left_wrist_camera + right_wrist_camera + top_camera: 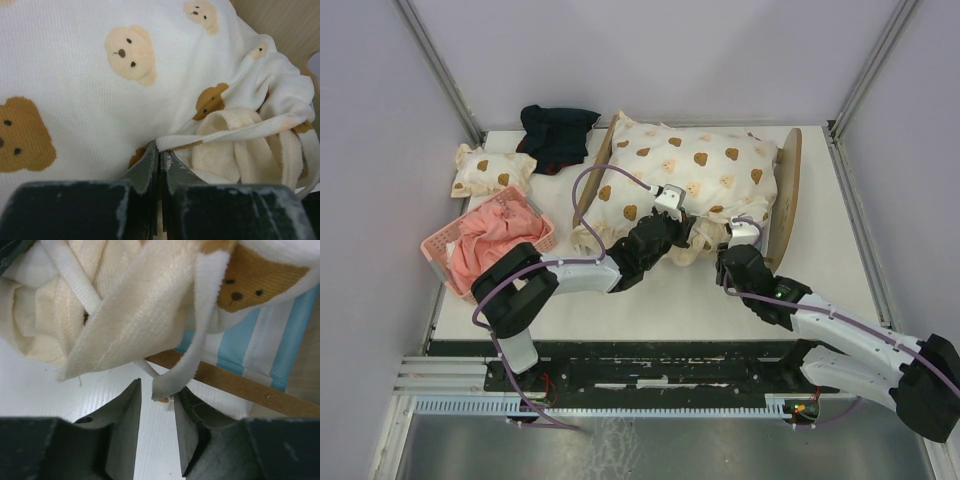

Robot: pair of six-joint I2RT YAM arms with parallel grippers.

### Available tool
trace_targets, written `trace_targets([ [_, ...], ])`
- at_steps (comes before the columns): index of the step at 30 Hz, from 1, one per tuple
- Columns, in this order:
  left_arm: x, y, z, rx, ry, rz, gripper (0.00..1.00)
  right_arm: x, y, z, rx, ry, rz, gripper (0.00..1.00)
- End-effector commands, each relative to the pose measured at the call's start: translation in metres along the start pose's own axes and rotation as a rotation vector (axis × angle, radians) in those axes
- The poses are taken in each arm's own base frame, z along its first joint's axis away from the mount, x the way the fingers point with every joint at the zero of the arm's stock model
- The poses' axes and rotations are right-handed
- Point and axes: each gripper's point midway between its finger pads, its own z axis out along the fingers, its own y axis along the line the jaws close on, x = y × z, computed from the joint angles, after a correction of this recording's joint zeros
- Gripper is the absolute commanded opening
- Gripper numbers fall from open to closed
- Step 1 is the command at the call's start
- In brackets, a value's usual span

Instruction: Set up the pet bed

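White tabletop (650, 300) holds pet bed (789, 188) under bear-print quilt (685, 160); left gripper (160, 150) sits pressed together at its hem, right gripper (157, 390) spread around dangling hem.

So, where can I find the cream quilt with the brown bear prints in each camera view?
Top external: the cream bear-print quilt lies upper centre, over the light plywood bed frame.
Left wrist: it fills most of the picture; the shut left gripper pinches its hem.
Right wrist: it fills the top; one strip hangs between the open fingers of the right gripper.
Shared landmark: its bunched plain cream underside.
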Motion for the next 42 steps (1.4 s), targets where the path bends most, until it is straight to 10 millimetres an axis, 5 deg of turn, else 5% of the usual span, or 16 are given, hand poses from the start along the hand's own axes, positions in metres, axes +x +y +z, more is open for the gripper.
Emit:
trace_targets([
  [1, -0.012, 0.005, 0.002, -0.021, -0.039, -0.034, 0.03, -0.010, -0.005, 0.006, 0.058, -0.062, 0.046, 0.36],
  [8, -0.011, 0.006, 0.002, -0.027, -0.037, -0.033, 0.03, -0.014, -0.051, -0.012, 0.275, -0.070, -0.022, 0.18],
  [16, -0.011, 0.007, 0.002, -0.029, -0.038, -0.034, 0.03, -0.030, -0.054, -0.026, 0.267, -0.113, 0.003, 0.05],
  [21, -0.009, 0.008, 0.004, -0.032, -0.035, -0.034, 0.03, -0.044, -0.064, -0.042, 0.311, -0.130, -0.009, 0.19],
  [26, -0.005, 0.007, 0.004, -0.029, -0.028, -0.036, 0.03, -0.060, -0.077, -0.059, 0.352, -0.169, -0.032, 0.14],
  [29, -0.004, 0.007, 0.005, -0.029, -0.028, -0.040, 0.03, -0.068, -0.078, -0.064, 0.348, -0.182, -0.050, 0.02],
  [36, -0.001, 0.006, 0.004, -0.022, -0.020, -0.048, 0.03, -0.118, -0.050, -0.072, 0.202, -0.255, -0.254, 0.02],
  [42, 0.000, 0.005, 0.004, -0.017, -0.018, -0.057, 0.03, -0.157, -0.052, -0.081, 0.262, -0.258, -0.534, 0.02],
])
